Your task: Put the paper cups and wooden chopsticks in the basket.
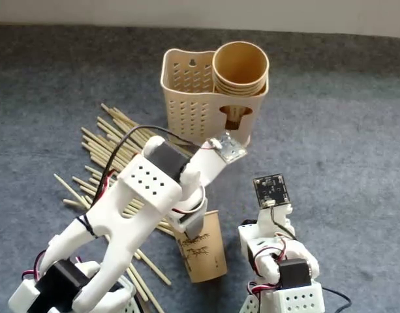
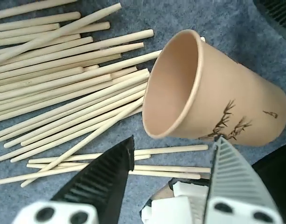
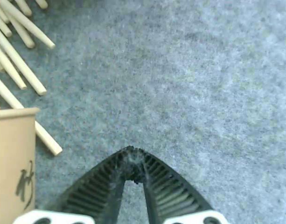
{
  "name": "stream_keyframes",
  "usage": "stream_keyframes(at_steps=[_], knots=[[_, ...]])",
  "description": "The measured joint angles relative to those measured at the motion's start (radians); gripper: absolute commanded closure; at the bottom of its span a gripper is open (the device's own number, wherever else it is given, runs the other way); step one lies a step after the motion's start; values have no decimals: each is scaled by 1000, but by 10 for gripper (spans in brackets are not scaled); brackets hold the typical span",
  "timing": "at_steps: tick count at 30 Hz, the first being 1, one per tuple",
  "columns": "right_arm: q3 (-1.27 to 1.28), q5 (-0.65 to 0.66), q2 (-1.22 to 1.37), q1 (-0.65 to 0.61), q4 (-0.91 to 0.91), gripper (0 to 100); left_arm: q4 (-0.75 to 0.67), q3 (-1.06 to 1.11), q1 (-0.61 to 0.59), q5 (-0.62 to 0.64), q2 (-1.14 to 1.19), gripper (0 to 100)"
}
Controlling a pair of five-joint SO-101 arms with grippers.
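Paper cup (image 2: 217,93) just beyond gaping left tool (image 2: 174,140); right tool (image 3: 131,153) closed, pointing down

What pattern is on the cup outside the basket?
The cup shows dark bamboo sprigs on tan, clearest in left wrist view.

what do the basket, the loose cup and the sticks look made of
Basket: likely moulded plastic, cream and matte, with neat rows of holes. Loose cup: seemingly paper, matte tan, rolled rim, printed drawing. Chopsticks: pale bare wood, apparently unvarnished.

One basket (image 1: 186,98), one loose cup (image 1: 206,255)
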Motion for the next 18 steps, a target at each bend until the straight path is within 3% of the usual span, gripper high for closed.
stream_keyframes(at_steps=[9, 18], knots=[[0, 0, 0, 0, 0, 993, -127, 137, 6, -23, -3, 751], [0, 0, 0, 0, 0, 993, -127, 163, 25, -55, -18, 939]])
